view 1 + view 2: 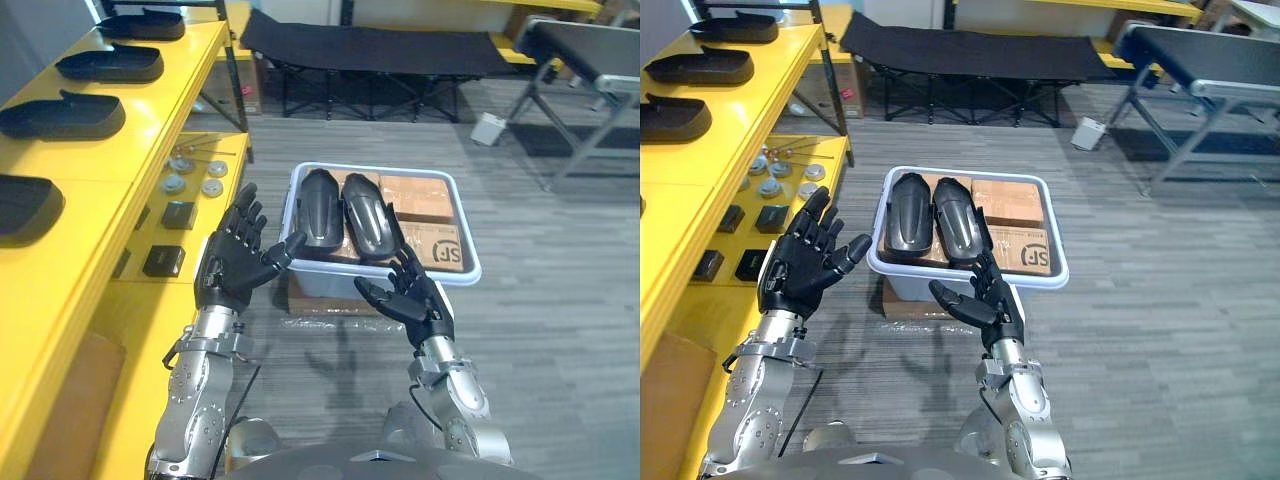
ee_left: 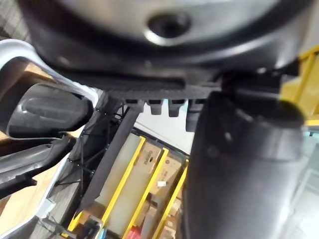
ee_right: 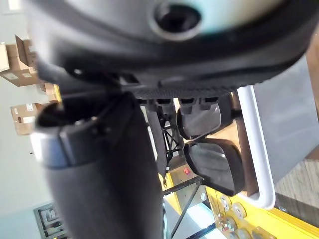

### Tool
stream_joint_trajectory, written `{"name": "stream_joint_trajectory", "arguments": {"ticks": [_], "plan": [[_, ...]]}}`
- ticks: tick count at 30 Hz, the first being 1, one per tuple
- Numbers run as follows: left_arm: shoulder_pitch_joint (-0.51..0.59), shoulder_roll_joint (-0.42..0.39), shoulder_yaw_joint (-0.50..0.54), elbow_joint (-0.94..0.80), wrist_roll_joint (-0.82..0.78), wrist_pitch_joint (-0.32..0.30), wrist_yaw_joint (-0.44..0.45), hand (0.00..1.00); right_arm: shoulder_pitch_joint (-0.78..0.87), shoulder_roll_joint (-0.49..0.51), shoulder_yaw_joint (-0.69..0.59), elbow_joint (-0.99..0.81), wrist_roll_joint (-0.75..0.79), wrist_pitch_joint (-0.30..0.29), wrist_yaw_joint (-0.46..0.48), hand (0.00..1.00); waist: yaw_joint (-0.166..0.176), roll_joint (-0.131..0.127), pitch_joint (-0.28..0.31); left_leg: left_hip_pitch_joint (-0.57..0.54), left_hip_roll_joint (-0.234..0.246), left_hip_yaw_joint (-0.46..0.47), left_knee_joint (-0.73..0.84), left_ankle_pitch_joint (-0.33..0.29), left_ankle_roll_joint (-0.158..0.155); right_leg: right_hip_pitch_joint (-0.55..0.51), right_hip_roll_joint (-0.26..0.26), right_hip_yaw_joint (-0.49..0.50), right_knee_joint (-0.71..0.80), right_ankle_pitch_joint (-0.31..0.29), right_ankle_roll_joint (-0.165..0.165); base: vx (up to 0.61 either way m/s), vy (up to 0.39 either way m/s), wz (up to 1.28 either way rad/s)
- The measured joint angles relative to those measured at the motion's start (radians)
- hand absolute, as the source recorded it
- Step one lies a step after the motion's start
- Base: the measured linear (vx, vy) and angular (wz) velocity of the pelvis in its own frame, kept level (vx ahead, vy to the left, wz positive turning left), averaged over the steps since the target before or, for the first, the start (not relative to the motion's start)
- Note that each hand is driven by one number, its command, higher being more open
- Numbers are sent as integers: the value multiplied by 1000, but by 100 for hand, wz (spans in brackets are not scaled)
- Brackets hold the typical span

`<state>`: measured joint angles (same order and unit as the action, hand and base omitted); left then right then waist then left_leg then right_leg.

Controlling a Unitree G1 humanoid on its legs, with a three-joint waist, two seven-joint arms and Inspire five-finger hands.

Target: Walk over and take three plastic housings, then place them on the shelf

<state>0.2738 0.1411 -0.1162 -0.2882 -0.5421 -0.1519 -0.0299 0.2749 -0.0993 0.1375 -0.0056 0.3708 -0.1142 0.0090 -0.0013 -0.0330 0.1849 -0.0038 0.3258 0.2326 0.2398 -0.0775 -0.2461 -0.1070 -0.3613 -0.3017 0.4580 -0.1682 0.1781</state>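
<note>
Left eye view puts both hands in front of you, raised above the grey floor and holding nothing. Your left hand has its fingers spread wide, palm turned toward the bin, and its thumb tip is just beside the bin's left rim. Your right hand is lower, at the bin's near edge, with its fingers also spread and pointing toward the bin.

The white bin sits on a cardboard box on the floor. Two black plastic housings lie in its left half, lengthwise and close side by side: the left housing and the right housing. They rest on brown cartons that fill the rest of the bin.

Your right wrist view shows the same pair of housings inside the white rim, past the hand. Your left wrist view catches both housings by the rim.

On your left runs the yellow shelf. Four more dark housings sit in a row along its top, the second one well apart from your left hand. On its lower ledge you can see some round metal discs and four small black blocks. A black folding cot stands on the floor beyond the bin.
</note>
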Motion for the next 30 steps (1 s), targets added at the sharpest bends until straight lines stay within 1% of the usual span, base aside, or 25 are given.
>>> {"name": "stream_joint_trajectory", "arguments": {"ticks": [2, 3, 4, 5, 6, 7, 8, 9, 10, 11, 12, 13, 14, 15, 17, 18, 20, 22, 23, 24, 25, 26, 28, 29, 30], "plan": [[17, -27, -30, 9, -2, 3, 2, 100, -6, -43, -12, -2, -1, 9, 14, 100, -2, 51, -11, 10, 47, -21, -43, 69, 17, -21, 47, -27, 64, -53, -44, 159, -408, 9], [22, -38, -56, 9, -11, 4, -6, 100, -11, -71, -22, -2, -3, 23, 23, 100, -8, 65, -14, 10, 70, -19, -56, 106, 51, -23, 70, -44, 75, -66, -65, 179, -423, -7], [29, -47, -71, 6, -31, 2, -32, 100, -11, -91, -32, -2, -2, 25, 33, 100, -11, 69, -15, 0, 81, -14, -26, 127, 85, -9, 80, -56, 58, -75, -80, 161, -364, -5], [32, -48, -77, 4, -40, 1, -39, 100, -11, -96, -35, -2, -2, 25, 34, 100, -13, 70, -16, -11, 85, -11, 3, 128, 100, -2, 87, -59, 51, -76, -82, 130, -279, 7], [34, -48, -89, 3, -43, -1, -49, 100, -4, -101, -46, -3, -1, 25, 37, 100, -26, 74, -17, -45, 101, 8, 62, 150, 156, 27, 103, -81, 26, -78, -85, 127, -247, 33], [40, -48, -104, 3, -42, -2, -53, 100, 17, -102, -63, -3, -1, 24, 44, 100, -36, 71, -15, -71, 120, 36, 116, 175, 206, 76, 113, -112, -13, -78, -86, 122, -195, 58], [47, -48, -116, 4, -43, -2, -59, 100, 44, -102, -82, -3, -1, 23, 48, 100, -35, 66, -11, -101, 145, 66, 195, 178, 221, 123, 128, -143, -57, -76, -87, 115, -139, 58], [50, -48, -120, 4, -44, -2, -61, 100, 57, -102, -91, -3, -1, 22, 48, 100, -33, 67, -10, -122, 149, 68, 244, 153, 217, 147, 128, -147, -77, -73, -87, 105, -21, 49], [57, -48, -124, 3, -44, -2, -66, 100, 75, -102, -106, -3, -1, 11, 48, 100, -26, 72, -9, -146, 124, 72, 325, 72, 189, 184, 130, -162, -117, -59, -81, 99, 72, 30], [59, -46, -123, 3, -44, -5, -67, 100, 75, -102, -110, -2, -2, -3, 46, 100, -20, 77, -7, -151, 91, 86, 338, 15, 184, 202, 129, -167, -144, -46, -72, 116, 156, 22], [58, -43, -123, 3, -44, -8, -73, 100, 71, -101, -107, -2, -9, -37, 35, 100, -12, 79, -7, -149, 52, 100, 299, -30, 186, 207, 118, -172, -171, -29, -59, 95, 153, 13], [58, -43, -124, 4, -44, -9, -79, 100, 67, -100, -106, -2, -12, -54, 25, 100, -9, 79, -7, -145, 29, 99, 265, -36, 185, 207, 113, -174, -186, -18, -50, 107, 194, 23], [53, -44, -132, 4, -45, -12, -92, 100, 52, -101, -108, -2, -15, -82, -1, 100, -4, 86, -14, -115, -21, 78, 171, -43, 155, 199, 95, -187, -206, 5, -25, 125, 213, 37], [44, -46, -146, 4, -46, -15, -106, 100, 24, -98, -106, 3, -19, -96, -41, 100, -7, 76, -9, -114, -59, 80, 115, -38, 128, 192, 82, -193, -243, 38, -8, 110, 207, 30], [51, -33, -150, 4, -49, -16, -126, 100, -34, -97, -101, 44, -46, -95, -82, 100, 10, 65, -5, -110, -82, 100, 101, -40, 133, 200, 73, -189, -305, 94, -4, 57, 212, -4], [49, -13, -155, 4, -44, -15, -138, 100, -90, -95, -105, 90, -49, -95, -117, 100, 14, 60, -7, -107, -95, 109, 101, -47, 144, 201, 62, -188, -320, 124, -6, 48, 237, -18], [37, 3, -171, 4, -42, -15, -150, 100, -182, -94, -134, 180, -50, -96, -177, 100, 18, 59, -7, -98, -110, 123, 96, -55, 157, 199, 44, -189, -311, 154, -11, 58, 225, -11], [17, 26, -196, 0, -40, -1, -158, 100, -281, -101, -216, 293, -51, -96, -267, 100, 29, 57, -5, -94, -131, 118, 86, -60, 166, 197, 30, -200, -298, 182, -15, 49, 205, 8], [12, 31, -199, 0, -39, 2, -157, 100, -313, -108, -239, 323, -51, -96, -287, 100, 30, 53, -3, -96, -133, 118, 87, -62, 168, 196, 27, -206, -298, 186, -16, 14, 130, 15], [-1, 44, -197, 0, -41, 2, -156, 100, -385, -135, -280, 387, -51, -96, -328, 100, 32, 42, 4, -110, -139, 112, 91, -64, 172, 189, 22, -222, -298, 187, -16, -31, 93, 17], [-22, 55, -189, 0, -43, 2, -155, 100, -458, -182, -321, 441, -50, -96, -362, 100, 32, 40, 10, -147, -141, 98, 104, -66, 175, 169, 21, -239, -297, 193, -12, -35, 68, 21], [-35, 56, -181, 0, -44, 3, -153, 100, -499, -209, -342, 465, -50, -97, -378, 100, 33, 42, 18, -168, -140, 89, 112, -65, 175, 157, 22, -246, -298, 197, -13, -74, 71, 26], [-85, 55, -133, 0, -45, 4, -142, 100, -668, -330, -403, 557, -49, -97, -429, 100, 37, 47, 75, -230, -140, 63, 140, -59, 186, 128, 24, -275, -299, 206, -15, -137, 94, 24], [-92, 55, -120, 0, -45, 4, -142, 100, -701, -362, -407, 574, -49, -97, -437, 100, 41, 48, 87, -242, -140, 59, 144, -57, 188, 122, 24, -280, -300, 206, -15, -142, 93, 23], [-101, 55, -106, 0, -45, 4, -141, 100, -755, -424, -408, 600, -49, -97, -441, 100, 49, 53, 112, -263, -140, 47, 154, -55, 192, 116, 26, -294, -303, 206, -15, -78, 54, 19]]}}
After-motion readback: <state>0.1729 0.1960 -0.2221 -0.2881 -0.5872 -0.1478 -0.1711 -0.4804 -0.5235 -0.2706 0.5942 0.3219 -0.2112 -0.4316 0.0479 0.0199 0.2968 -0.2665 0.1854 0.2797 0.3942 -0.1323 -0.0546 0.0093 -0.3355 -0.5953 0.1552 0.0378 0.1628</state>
